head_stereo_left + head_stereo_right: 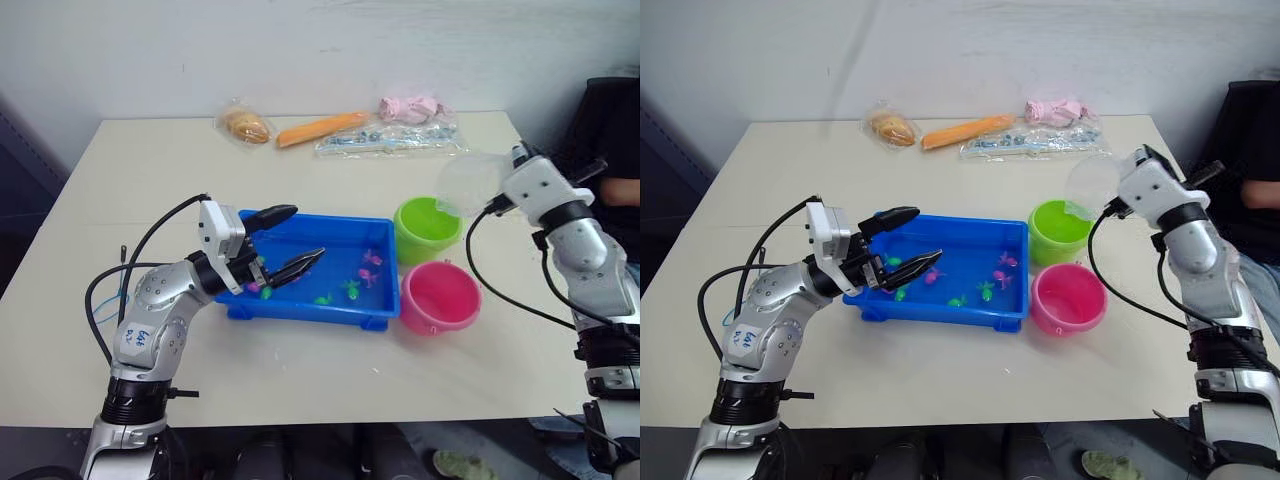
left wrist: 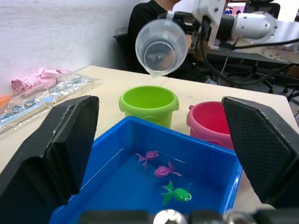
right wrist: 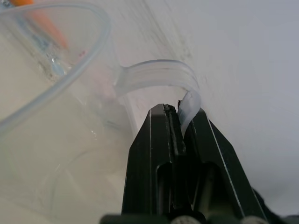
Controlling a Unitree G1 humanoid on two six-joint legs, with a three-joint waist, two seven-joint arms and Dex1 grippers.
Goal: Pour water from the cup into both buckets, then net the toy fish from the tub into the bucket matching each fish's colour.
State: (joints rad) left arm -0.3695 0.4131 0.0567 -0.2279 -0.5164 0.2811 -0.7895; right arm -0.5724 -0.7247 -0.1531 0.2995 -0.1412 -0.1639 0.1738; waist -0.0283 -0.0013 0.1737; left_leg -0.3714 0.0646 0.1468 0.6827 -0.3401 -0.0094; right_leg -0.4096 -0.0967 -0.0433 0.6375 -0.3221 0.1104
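My right gripper [image 3: 180,116] is shut on the handle of the clear cup [image 1: 465,185], which is tipped with its lip over the lime green bucket [image 1: 427,228]. The pink bucket [image 1: 439,296] stands just in front of the green one, right of the blue tub [image 1: 310,312]. The tub holds water and several small toy fish, pink [image 1: 372,258] and green [image 1: 351,290]. My left gripper [image 1: 303,233] hangs open over the tub's left end with nothing between its fingers.
At the table's far edge lie a bagged bun [image 1: 246,125], an orange carrot-like piece [image 1: 322,127], a pink bundle [image 1: 410,108] and a clear packet [image 1: 385,140]. A person in black [image 1: 615,130] sits at the right.
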